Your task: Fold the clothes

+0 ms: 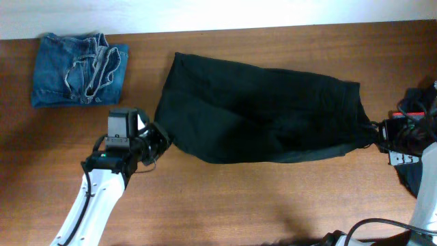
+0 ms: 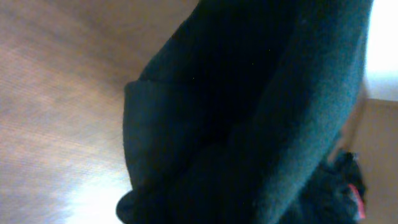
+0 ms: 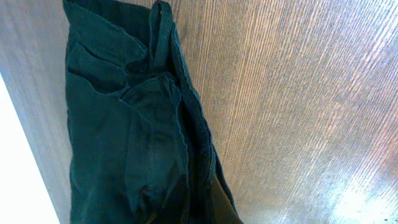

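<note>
Right now the black trousers (image 1: 259, 113) are partly lifted off the middle of the brown wooden table (image 1: 239, 205), stretching from left to right. Their left end is wide and their right end is coming to a little point. The left gripper (image 1: 160, 141) is sitting at the near left corner of the trousers, touching the edge of the cloth. Its white arm (image 1: 95, 198) is coming up from the near left side of the table and leaning toward the right, low over the wood. Its fingers are not showing in its own camera, where soft black cloth is filling most of the picture and bunching up close, so the gripper is looking squeezed shut on the trousers' edge. The right gripper (image 1: 375, 133) is reaching in from the right side of the table, pointing left, and it is pinching the right end of the trousers tight. Its camera is looking down on seams and a thin belt loop (image 3: 158, 37) on the cloth. Folded blue jeans (image 1: 78, 68) are resting in the far left corner of the table, well apart from the trousers.
</note>
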`<state>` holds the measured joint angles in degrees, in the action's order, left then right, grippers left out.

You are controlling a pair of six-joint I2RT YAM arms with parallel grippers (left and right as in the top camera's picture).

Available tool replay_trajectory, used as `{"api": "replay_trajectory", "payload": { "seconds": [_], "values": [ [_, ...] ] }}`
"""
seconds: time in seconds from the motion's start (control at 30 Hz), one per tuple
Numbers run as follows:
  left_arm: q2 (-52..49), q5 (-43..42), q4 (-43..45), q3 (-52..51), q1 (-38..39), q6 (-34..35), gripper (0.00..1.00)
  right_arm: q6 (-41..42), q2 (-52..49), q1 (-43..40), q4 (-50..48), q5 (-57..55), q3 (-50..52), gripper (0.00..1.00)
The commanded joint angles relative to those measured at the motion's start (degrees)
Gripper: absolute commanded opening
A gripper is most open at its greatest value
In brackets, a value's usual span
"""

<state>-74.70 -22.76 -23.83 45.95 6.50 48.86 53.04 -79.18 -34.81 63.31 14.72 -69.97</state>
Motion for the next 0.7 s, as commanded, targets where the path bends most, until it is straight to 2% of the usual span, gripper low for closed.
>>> {"api": "replay_trajectory", "payload": {
  "seconds": [0.0,0.07,0.13,0.3,0.53,0.67],
  "values": [
    [0.0,-0.6,4.0,3.4,-0.3,2.2,0.09,3.5,-0.2,0.0,-1.8,-0.1,-1.7,0.04],
    [0.0,4.9,5.4,3.4,-0.3,6.3,0.09,5.0,-0.7,0.5,-3.3,-0.1,-1.7,0.04],
    [0.0,6.9,5.6,3.4,-0.3,7.1,0.09,5.2,-0.9,1.5,-4.6,-0.3,-1.7,0.04],
    [-2.6,7.6,6.7,3.4,-0.3,7.0,0.15,13.6,-2.2,7.5,-9.8,-4.4,-1.7,0.04],
    [-7.7,7.1,5.0,3.4,-0.3,6.7,0.15,18.0,-6.6,15.1,-20.0,-11.1,-1.7,0.04],
    [-8.1,7.1,3.2,3.4,-0.3,0.7,0.17,18.0,-11.6,17.7,-30.6,-11.1,-1.7,0.04]
  ]
}}
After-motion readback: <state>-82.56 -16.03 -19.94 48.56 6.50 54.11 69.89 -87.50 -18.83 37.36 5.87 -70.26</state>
